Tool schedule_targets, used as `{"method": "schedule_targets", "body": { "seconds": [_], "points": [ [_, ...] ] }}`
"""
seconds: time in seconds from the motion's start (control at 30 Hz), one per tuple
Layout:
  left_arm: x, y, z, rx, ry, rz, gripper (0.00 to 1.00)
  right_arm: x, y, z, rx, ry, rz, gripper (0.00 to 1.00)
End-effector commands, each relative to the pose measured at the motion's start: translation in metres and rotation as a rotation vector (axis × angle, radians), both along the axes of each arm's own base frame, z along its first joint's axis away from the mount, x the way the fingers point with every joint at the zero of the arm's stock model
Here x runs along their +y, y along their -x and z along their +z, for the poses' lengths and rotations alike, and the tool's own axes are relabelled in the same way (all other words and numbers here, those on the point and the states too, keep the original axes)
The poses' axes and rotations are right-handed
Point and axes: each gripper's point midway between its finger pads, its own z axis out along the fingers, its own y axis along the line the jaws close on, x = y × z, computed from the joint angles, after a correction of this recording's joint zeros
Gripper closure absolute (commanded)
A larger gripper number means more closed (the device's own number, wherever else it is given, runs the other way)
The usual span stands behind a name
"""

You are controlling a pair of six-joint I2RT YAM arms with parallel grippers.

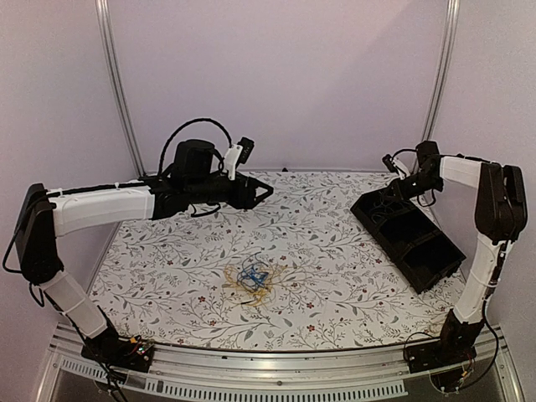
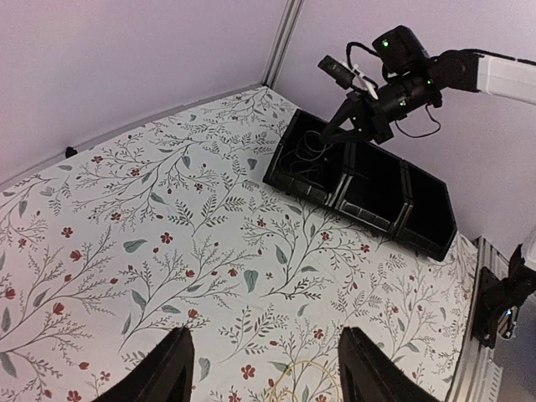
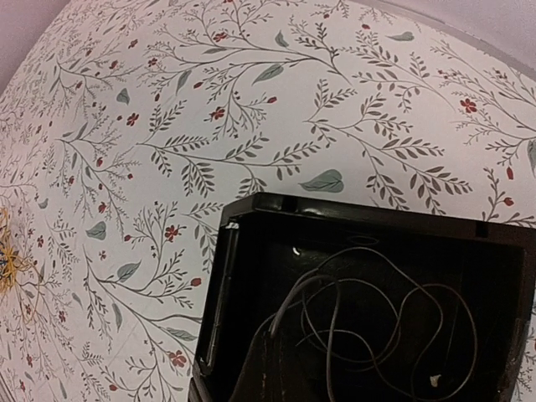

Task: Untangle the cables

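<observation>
From above, the tangle of yellow and blue cables point(image 1: 251, 278) lies on the flowered table point(image 1: 151, 251), toward the near edge and roughly midway between the two arms, with neither claw touching it; the left claw point(image 1: 266, 191) hangs over the far middle of the table, well apart from the knot, probably waiting for its turn; the right claw point(image 1: 392, 186) reaches down to the far end of a black bin point(image 1: 440, 270) that sits at an angle on the right, most likely because sorted strands belong there. The left wrist view shows what the overhead view cannot: its own fingers point(image 2: 167, 373) stand apart with nothing between them, and a sliver of yellow cable point(image 2: 306, 389) peeks in at the bottom edge; across the table the right claw point(image 2: 339, 134) dips into the end compartment of the bin point(image 2: 394, 226), its jaws pressed together. The right wrist view looks straight into that compartment point(image 3: 251, 205), where a thin grey wire point(image 3: 360, 310) lies in loose loops; whether the closed claw grips it I cannot tell, as the fingers are hidden; the tangle point(image 3: 7, 251) shows at the left edge.
</observation>
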Motion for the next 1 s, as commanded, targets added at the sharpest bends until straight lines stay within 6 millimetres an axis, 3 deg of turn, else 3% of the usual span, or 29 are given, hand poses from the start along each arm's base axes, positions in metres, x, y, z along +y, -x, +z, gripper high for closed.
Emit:
{"method": "schedule_targets", "body": {
  "seconds": [0.0,0.17,0.27,0.33,0.7,0.83,0.97],
  "points": [
    [0.002,-0.004,-0.005,0.017,0.004,-0.001,0.40,0.049,0.036,-0.008,0.078,-0.002,0.205,1.00],
    [0.000,-0.003,-0.006,0.028,0.008,-0.006,0.40,0.068,0.049,0.002,0.104,-0.056,0.294,1.00],
    [0.000,-0.003,-0.009,0.035,0.007,-0.008,0.40,0.038,0.022,-0.017,0.069,0.107,0.175,1.00],
    [-0.001,-0.003,-0.010,0.039,0.007,-0.011,0.40,0.029,0.014,-0.020,0.086,0.103,0.120,1.00],
    [-0.003,-0.002,-0.013,0.051,0.009,-0.019,0.40,0.008,0.005,-0.046,0.142,0.184,0.035,1.00],
    [-0.004,-0.003,-0.016,0.056,0.003,-0.017,0.40,0.002,0.002,-0.039,0.117,0.215,-0.003,0.95],
    [-0.004,-0.007,-0.029,0.069,-0.021,-0.006,0.40,-0.011,0.002,-0.008,0.026,0.271,-0.057,0.88]
  ]
}}
